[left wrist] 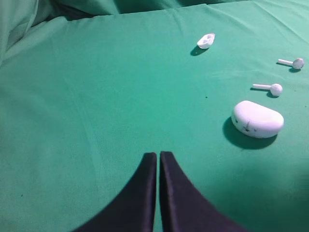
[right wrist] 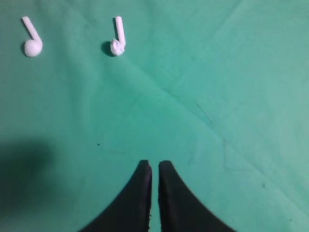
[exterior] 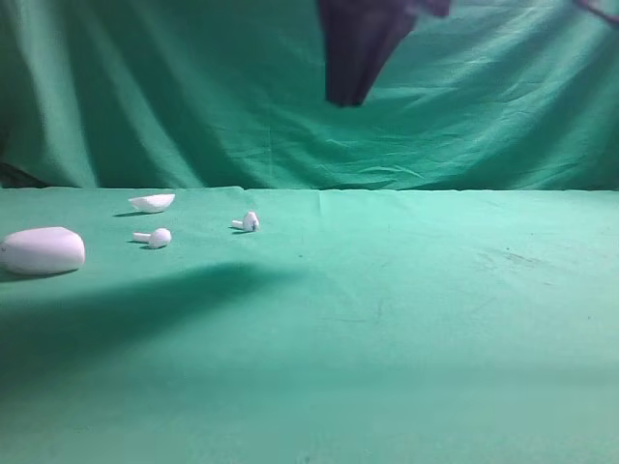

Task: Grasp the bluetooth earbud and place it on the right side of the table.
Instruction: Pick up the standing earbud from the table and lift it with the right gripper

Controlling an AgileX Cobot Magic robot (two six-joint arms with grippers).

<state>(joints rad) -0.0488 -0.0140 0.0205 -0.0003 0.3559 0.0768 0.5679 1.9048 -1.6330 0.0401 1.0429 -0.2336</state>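
Note:
The bluetooth earbud [exterior: 249, 221], small and white with a dark spot on its head, lies on the green table [exterior: 416, 319] left of centre. In the right wrist view the earbud [right wrist: 118, 41] is far ahead and to the left of my right gripper [right wrist: 155, 164]. That gripper's dark fingers stand a narrow slit apart with nothing between them. It hangs high above the table near the top edge of the exterior view [exterior: 346, 92]. My left gripper [left wrist: 158, 154] is shut and empty, with the earbud [left wrist: 292, 63] far off to its right.
A second white earbud [exterior: 155, 237] with a plain ball head lies left of the first. A large white oval case [exterior: 41, 250] sits at the far left edge. A small white shell-like piece [exterior: 153, 202] lies behind them. Green cloth hangs as a backdrop.

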